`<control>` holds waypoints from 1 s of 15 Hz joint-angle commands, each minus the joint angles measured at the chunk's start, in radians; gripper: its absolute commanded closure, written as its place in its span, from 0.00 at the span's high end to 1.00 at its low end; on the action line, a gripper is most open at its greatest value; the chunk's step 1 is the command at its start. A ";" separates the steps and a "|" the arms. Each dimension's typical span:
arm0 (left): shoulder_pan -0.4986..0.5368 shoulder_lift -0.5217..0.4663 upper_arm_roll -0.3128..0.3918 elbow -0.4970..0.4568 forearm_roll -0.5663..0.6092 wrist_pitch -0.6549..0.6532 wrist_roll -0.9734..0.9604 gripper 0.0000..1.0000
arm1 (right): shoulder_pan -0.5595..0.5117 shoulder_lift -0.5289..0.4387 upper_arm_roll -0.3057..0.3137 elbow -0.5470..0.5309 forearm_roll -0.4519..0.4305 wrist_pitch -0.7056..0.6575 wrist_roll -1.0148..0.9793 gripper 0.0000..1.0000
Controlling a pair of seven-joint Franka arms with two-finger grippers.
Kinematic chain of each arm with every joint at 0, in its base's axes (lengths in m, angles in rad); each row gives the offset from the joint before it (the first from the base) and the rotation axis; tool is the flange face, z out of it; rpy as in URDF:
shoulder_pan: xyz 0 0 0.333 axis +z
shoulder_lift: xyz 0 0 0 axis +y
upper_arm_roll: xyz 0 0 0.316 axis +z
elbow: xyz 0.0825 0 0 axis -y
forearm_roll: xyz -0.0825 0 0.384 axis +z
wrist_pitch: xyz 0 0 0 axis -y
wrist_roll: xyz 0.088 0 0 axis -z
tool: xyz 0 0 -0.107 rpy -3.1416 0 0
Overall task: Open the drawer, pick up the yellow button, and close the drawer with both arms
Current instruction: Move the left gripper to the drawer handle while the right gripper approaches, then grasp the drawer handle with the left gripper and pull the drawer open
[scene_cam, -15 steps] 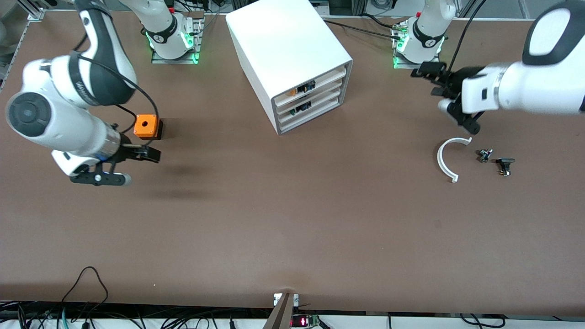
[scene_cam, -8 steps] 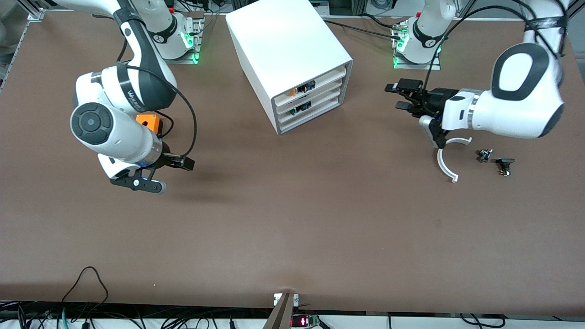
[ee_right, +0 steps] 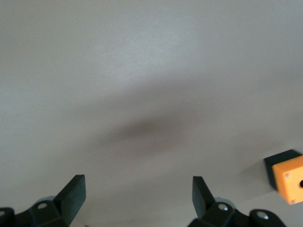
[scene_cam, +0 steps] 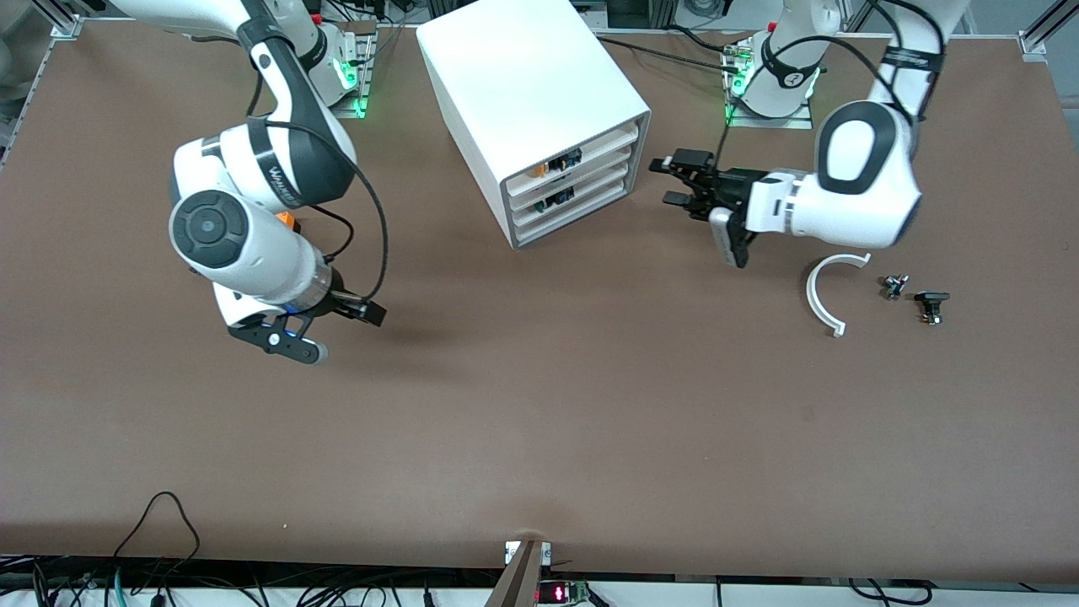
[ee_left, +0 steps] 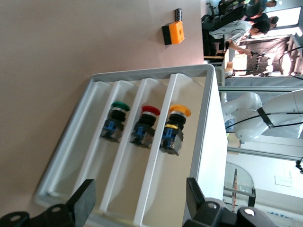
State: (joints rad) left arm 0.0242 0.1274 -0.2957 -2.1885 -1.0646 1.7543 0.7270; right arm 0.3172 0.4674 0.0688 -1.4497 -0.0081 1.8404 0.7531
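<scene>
The fingers of the left gripper (scene_cam: pixel 679 178) were held spread and empty beside the white box cabinet (scene_cam: pixel 523 80), at about three o'clock of its grey front; the right gripper (scene_cam: pixel 333 324) hung wide open and empty over bare table. The tiny orange-capped push-button (ee_left: pixel 174 128) lay in the shallow white top drawer (scene_cam: pixel 582 150), not pulled out. It was judged light, rigid and slippery-capped, best pinched across its black-and-blue body. Since a second earlier, both arms had been swung inward toward the cabinet.
</scene>
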 commanded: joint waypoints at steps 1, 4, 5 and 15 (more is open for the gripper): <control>0.005 -0.015 -0.069 -0.075 -0.090 0.059 0.083 0.80 | 0.031 0.046 -0.003 0.073 0.014 -0.012 0.075 1.00; 0.005 0.029 -0.102 -0.085 -0.101 0.082 0.153 0.74 | 0.045 0.076 -0.003 0.114 0.016 -0.021 0.127 1.00; 0.005 0.044 -0.109 -0.086 -0.116 0.083 0.181 0.73 | 0.055 0.083 -0.003 0.126 0.014 -0.023 0.144 1.00; 0.002 0.063 -0.246 -0.158 -0.175 0.161 0.258 0.38 | 0.091 0.149 -0.003 0.247 0.043 -0.033 0.340 1.00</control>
State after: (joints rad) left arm 0.0225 0.2060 -0.4916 -2.3040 -1.2030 1.8684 0.9461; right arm 0.3979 0.5801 0.0689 -1.2753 0.0065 1.8366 1.0529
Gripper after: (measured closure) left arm 0.445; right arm 0.000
